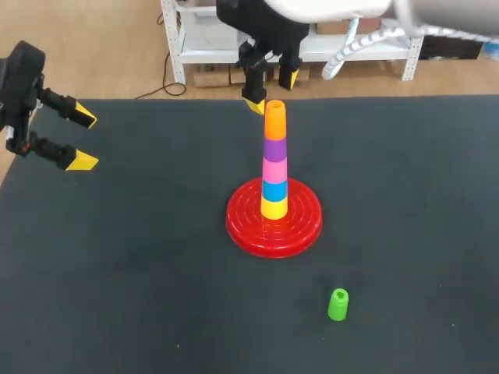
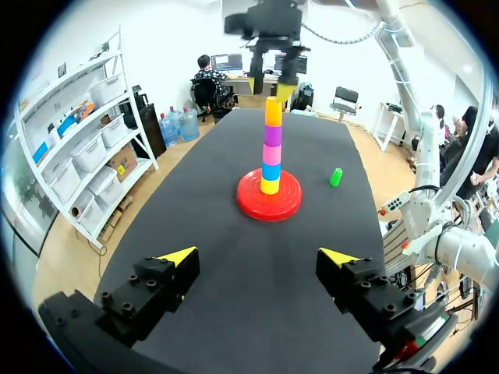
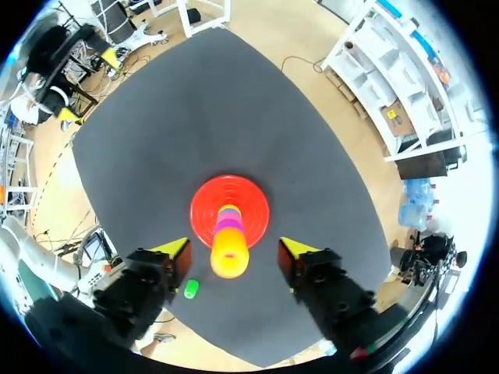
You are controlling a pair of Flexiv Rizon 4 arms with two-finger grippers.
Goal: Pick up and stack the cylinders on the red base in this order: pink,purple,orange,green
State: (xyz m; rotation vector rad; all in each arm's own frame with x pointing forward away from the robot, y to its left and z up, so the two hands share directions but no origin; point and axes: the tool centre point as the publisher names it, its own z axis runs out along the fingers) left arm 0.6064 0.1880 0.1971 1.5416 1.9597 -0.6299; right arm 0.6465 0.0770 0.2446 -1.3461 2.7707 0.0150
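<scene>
A red base (image 1: 242, 224) holds a stack that runs, from the bottom up, yellow, blue, pink cylinder (image 1: 274, 169), purple cylinder (image 1: 274, 148), orange cylinder (image 1: 274, 121). My right gripper (image 1: 272, 92) hangs just above and behind the orange top, open. In the right wrist view its fingers stand apart on either side of the orange cylinder (image 3: 230, 253) with gaps showing. A green cylinder (image 1: 337, 304) stands alone on the mat, in front of the base and to its right. My left gripper (image 1: 83, 139) is open and empty at the far left edge.
The dark mat (image 1: 140, 273) covers the whole table. In the left wrist view the stack (image 2: 272, 148) and the green cylinder (image 2: 336, 177) lie well ahead of the left gripper (image 2: 261, 261), with bare mat between.
</scene>
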